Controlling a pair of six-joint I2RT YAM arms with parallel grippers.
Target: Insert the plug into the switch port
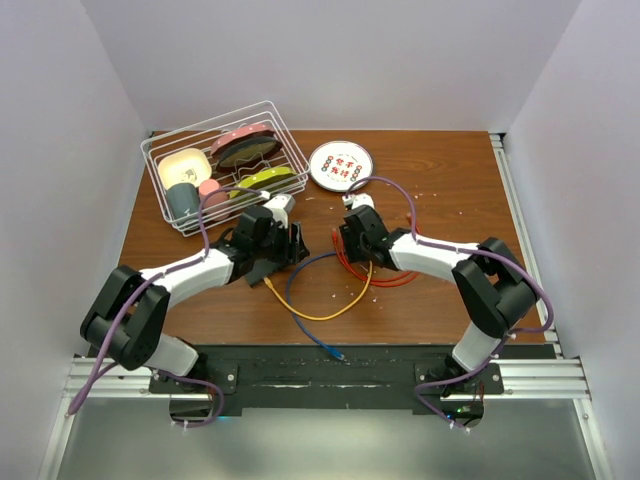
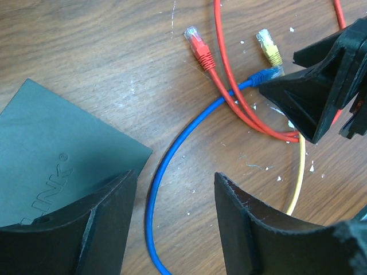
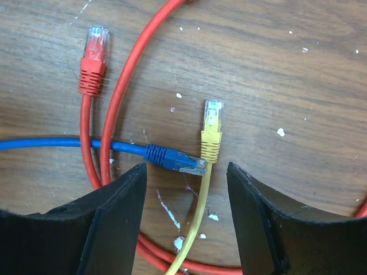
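The switch [image 2: 57,149], a flat matte-black box, lies on the wood at the left of the left wrist view, its corner beside my left finger. My left gripper [image 2: 175,189] is open over a loop of blue cable [image 2: 166,166] and holds nothing. Three plugs lie loose ahead: red [image 3: 93,63], yellow [image 3: 211,129] and blue [image 3: 175,160]. My right gripper [image 3: 186,177] is open just above the table. The blue plug's tip and the yellow cable sit between its fingers, untouched. In the top view the two grippers face each other, left [image 1: 295,245] and right [image 1: 345,245].
A wire basket [image 1: 160,150] of dishes stands at the back left, with a round patterned white plate [image 1: 340,165] to its right. Red cable coils [image 1: 385,278] lie under the right arm. Yellow and blue cables loop toward the near edge, ending in a blue plug [image 1: 338,354].
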